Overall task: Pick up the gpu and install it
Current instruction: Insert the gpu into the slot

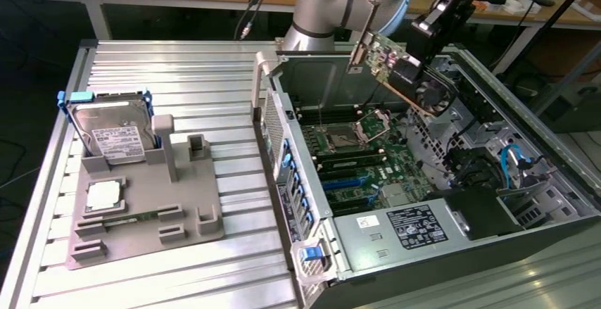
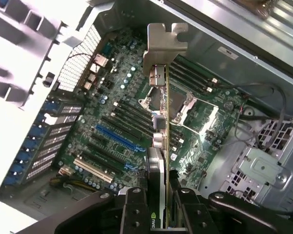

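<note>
The gpu (image 1: 404, 77) hangs upper right in the exterior view, over the case (image 1: 281, 133) (motherboard (image 1: 362, 161) inside); the hard drive (image 1: 112, 136) stands at left.

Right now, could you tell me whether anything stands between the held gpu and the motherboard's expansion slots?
Nothing visible does. The gripper holds the gpu above the open case, and the blue and white expansion slots on the motherboard below lie bare.

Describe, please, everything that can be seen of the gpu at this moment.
The gpu is a thin green card with a dark fan housing and a silvery metal end bracket. The gripper clamps it by its edge, tilted, in the air over the motherboard of the open case; nothing else touches it.
</note>
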Robot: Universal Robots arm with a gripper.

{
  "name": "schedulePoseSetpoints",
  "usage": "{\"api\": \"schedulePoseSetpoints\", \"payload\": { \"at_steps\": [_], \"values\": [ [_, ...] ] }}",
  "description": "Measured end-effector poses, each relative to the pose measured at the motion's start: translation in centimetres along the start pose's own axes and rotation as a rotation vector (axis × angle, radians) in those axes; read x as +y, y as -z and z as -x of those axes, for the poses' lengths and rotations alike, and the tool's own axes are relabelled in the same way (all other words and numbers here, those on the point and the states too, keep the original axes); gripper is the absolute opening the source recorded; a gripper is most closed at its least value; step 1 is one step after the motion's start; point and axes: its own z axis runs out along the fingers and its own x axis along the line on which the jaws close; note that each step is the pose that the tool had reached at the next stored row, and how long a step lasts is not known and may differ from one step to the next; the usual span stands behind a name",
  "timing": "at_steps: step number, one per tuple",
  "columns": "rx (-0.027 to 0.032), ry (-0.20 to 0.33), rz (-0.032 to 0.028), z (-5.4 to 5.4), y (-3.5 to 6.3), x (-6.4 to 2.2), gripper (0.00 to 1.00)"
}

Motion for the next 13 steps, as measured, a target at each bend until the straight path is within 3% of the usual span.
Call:
{"api": "schedulePoseSetpoints", "payload": {
  "at_steps": [13],
  "values": [
    [0.0053, 0.287, 0.0025, 0.00, -0.40, -0.01, 0.27]
  ]
}}
